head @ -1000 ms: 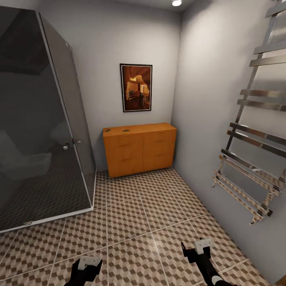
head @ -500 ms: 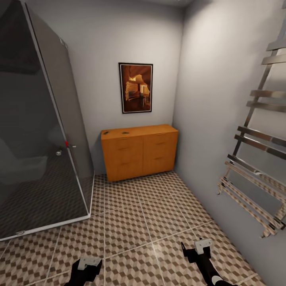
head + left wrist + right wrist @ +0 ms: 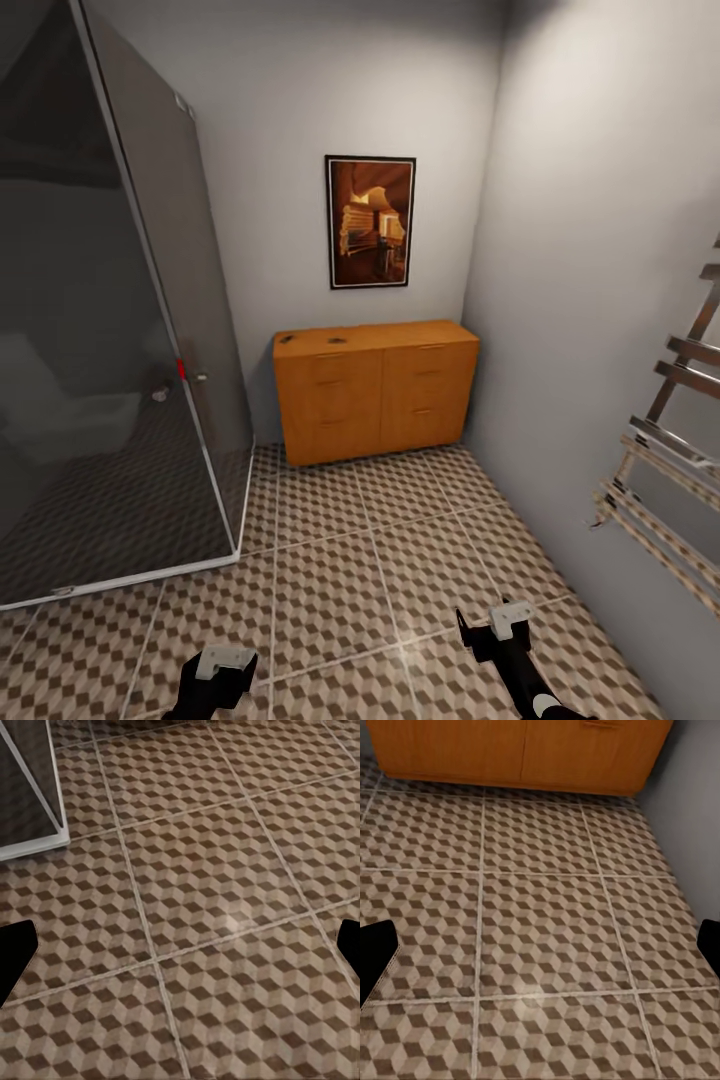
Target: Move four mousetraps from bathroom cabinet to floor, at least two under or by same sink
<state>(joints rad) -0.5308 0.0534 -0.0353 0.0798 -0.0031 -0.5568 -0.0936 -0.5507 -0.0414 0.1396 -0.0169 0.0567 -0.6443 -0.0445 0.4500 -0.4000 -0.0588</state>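
cabinet (image 3: pixel 375 392) against far wall, maybe 2 mousetraps (image 3: pixel 338 341) on top

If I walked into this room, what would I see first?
Probably the wide orange-brown wooden cabinet against the far wall, with the framed orange picture hanging above it. A tall dark glass shower stall fills the left side, and brown-and-beige cube-patterned floor tiles cover the ground.

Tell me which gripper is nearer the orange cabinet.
Right, by a little. The right gripper sits low over the bathroom floor, roughly in line with the cabinet's right end; the left gripper sits lower and off to its left.
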